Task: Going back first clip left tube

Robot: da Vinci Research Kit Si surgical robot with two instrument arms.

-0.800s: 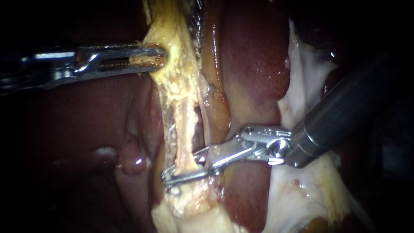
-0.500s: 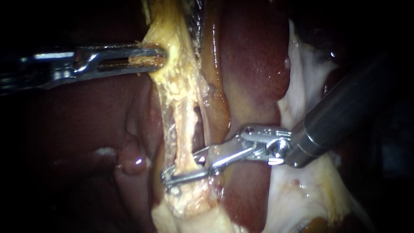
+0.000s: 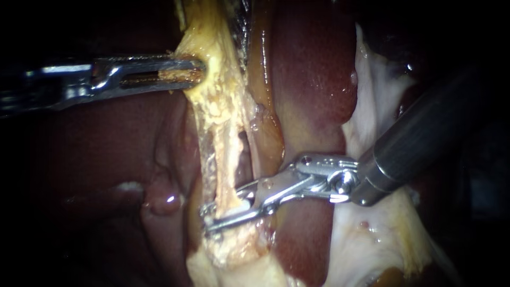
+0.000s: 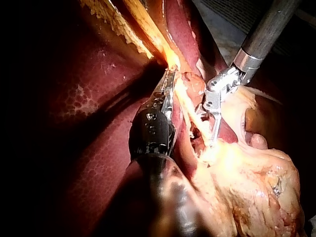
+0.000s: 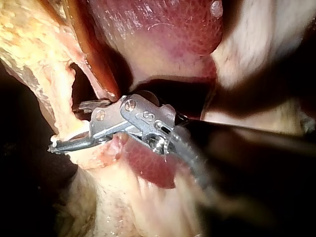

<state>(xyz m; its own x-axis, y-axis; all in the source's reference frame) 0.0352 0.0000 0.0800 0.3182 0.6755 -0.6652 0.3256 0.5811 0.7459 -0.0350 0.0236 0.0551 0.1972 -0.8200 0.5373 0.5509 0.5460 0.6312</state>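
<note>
Left end effector [image 3: 201, 70] clamped on yellow tissue [image 3: 215, 103], right end effector [image 3: 206, 219] parted around pale left tube [image 3: 228, 172], liver [image 3: 313, 69] behind

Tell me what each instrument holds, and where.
Left instrument: jaws shut on the yellowish tissue near its upper end. Right instrument: jaws open around the tube low down, holding nothing.

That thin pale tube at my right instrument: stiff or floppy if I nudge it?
Likely floppy: the tube is a thin ragged strand, seemingly held taut by the left instrument gripping the yellow tissue above it. Probably slippery, as the surfaces glisten. Possibly fragile, being frayed beside the right instrument.
</note>
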